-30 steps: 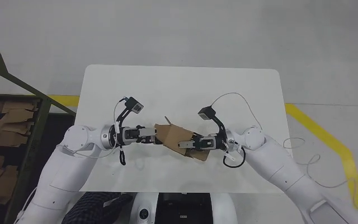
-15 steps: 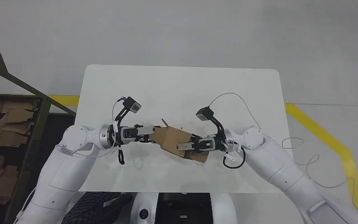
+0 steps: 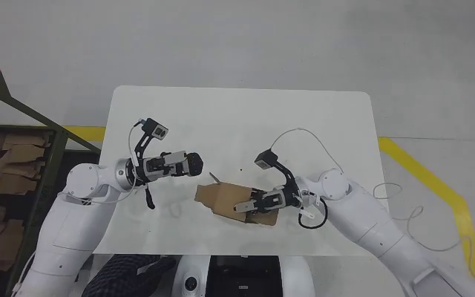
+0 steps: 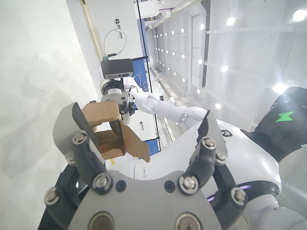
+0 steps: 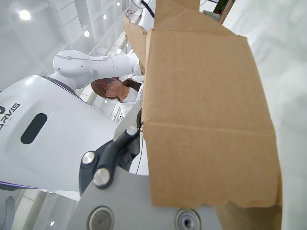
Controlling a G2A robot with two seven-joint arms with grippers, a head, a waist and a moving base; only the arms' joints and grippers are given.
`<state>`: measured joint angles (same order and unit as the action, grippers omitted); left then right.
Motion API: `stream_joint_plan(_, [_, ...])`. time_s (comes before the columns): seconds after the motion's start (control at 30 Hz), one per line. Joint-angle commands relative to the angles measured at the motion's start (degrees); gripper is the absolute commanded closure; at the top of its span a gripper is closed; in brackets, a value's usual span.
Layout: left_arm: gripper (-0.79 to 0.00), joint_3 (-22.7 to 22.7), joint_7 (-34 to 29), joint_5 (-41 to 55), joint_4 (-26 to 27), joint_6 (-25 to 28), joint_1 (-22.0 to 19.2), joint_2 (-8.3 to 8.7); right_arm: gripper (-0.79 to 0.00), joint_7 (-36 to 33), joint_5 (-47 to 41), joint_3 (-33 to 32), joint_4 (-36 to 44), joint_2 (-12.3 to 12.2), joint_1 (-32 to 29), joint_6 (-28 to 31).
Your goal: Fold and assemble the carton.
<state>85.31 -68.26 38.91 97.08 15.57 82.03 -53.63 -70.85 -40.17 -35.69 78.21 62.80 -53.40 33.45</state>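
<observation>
Brown corrugated cardboard makes up the carton (image 3: 220, 197), which is held up in the air above the white desk (image 3: 297, 126), close to the near edge and about midway across. In the top view the right gripper (image 3: 246, 207) is at the carton's right end, its fingers closed on a panel there. The left gripper (image 3: 196, 163) hangs apart from the carton, to the left and a little farther back, touching nothing. On the floor left of the desk, a dark-green framed crate (image 3: 56, 141) holds flat brown cardboard sheets (image 3: 18, 160).

In the left wrist view the left gripper (image 4: 142, 112) has its fingers (image 4: 82, 123) spread wide, dark pads on grey metal, with nothing between them. Beyond them the carton (image 4: 105, 112) shows an open end with loose, rough-edged flaps and plain cardboard walls inside. The right gripper (image 4: 119, 120) holds it from the other end, with one dark finger reaching into the opening.

In the right wrist view a broad, matte panel of the carton (image 5: 206, 111), creased straight across, lies over the gripper. One of its fingers (image 5: 127, 125) shows at the panel's edge. The other is hidden behind the cardboard, so the grip looks clamped on the wall, though the pinch itself cannot be seen here.
</observation>
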Motion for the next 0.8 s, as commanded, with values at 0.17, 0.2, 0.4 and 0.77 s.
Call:
stream_joint_plan(0.17, [-0.785,-1.9,0.3,-0.8,0.3,-0.3,-0.7,-0.29,0.0,-0.9,0.6,1.6,1.8,-0.2,0.4,-0.9])
stream_joint_plan(0.2, [-0.785,-2.3,0.2,-1.1,0.4,-0.4,-0.9,-0.33,0.0,-1.0,0.7,1.8,1.9,-0.2,0.5,-1.0])
stream_joint_plan(0.4, [-0.785,-4.0,0.0,-1.9,0.8,-0.7,-1.5,-0.54,0.0,-0.5,-0.2,2.9,1.6,0.1,1.5,-0.6])
stream_joint_plan(0.77, [-0.785,-4.3,-1.8,-0.7,0.9,-1.2,-1.3,-0.6,0.0,1.4,-1.9,2.5,-1.3,0.2,2.4,1.4])
